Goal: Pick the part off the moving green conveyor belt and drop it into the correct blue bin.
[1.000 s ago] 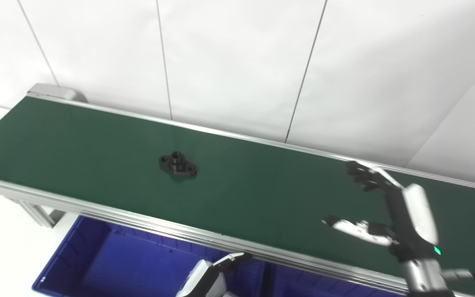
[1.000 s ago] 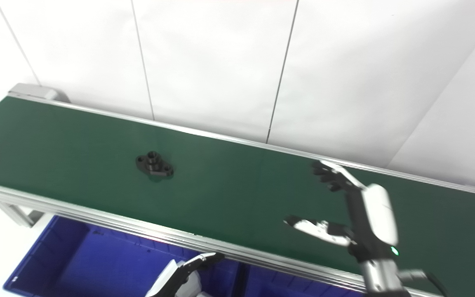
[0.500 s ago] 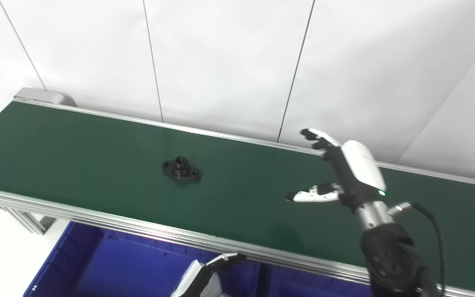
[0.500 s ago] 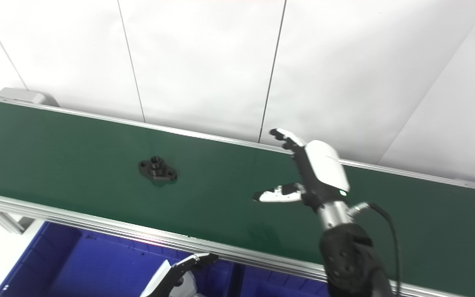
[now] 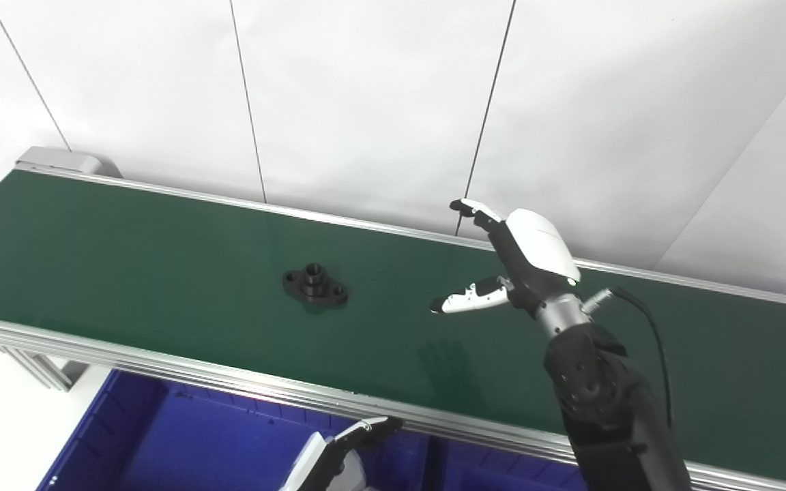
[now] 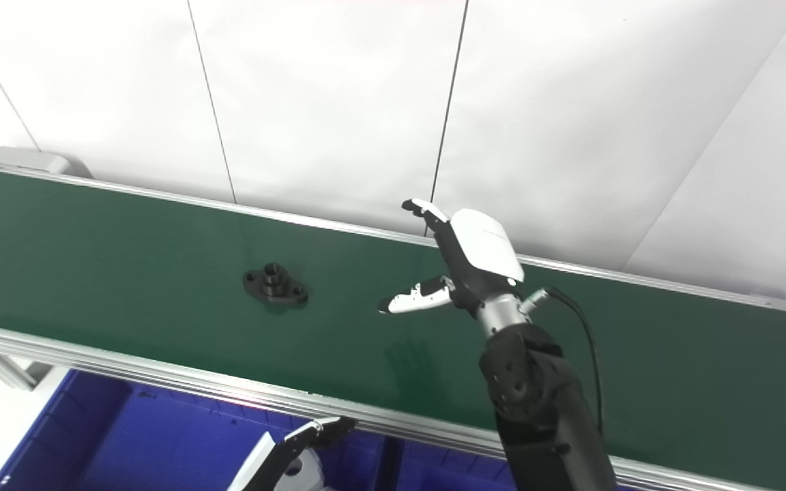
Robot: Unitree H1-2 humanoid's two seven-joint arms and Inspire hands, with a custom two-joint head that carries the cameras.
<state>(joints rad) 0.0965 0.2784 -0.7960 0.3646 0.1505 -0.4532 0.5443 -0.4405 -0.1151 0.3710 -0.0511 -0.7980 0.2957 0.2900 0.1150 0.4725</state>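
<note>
At the bottom edge, the left hand (image 5: pixel 338 457) is cut off, so its grasp cannot be told. The blue bin (image 5: pixel 161 443) below the conveyor belt (image 5: pixel 127 232) is partly hidden by the belt frame and cropped at the bottom.

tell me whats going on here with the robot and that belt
A small black part lies on the green belt. The right hand hovers open above the belt to the part's right, fingers spread and apart from it, so nothing is picked yet. The left hand sits low at the picture's bottom edge, over the blue bin in front of the belt; only part of it shows. The bin looks empty where visible.
</note>
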